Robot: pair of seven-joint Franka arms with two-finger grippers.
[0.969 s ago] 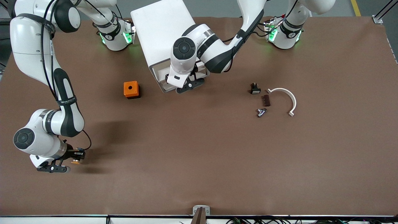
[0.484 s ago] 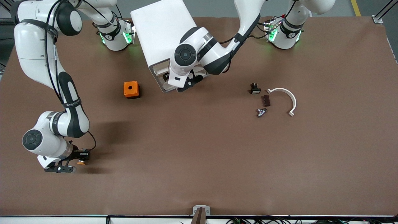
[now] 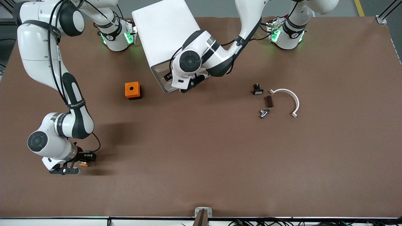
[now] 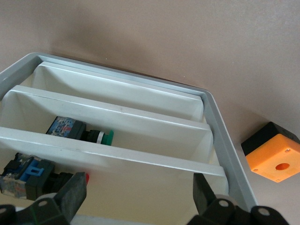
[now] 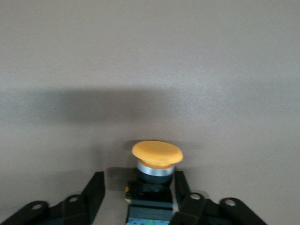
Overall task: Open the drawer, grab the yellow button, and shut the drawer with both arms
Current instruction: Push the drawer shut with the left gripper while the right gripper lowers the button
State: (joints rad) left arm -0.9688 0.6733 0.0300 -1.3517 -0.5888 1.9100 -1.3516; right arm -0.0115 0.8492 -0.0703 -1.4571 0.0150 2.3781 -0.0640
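The right hand is opening and has let go of the button between its fingers, orange cap pointing outward along the hand's reach, low over the worktop at the right arm's end. The left hand, fingers spread, sits right at the front of the drawer, still open and not yet pushed in; it is clearly the nearer hand for that push. Two buttons remain in the drawers, one orange cube stands beside the cabinet.
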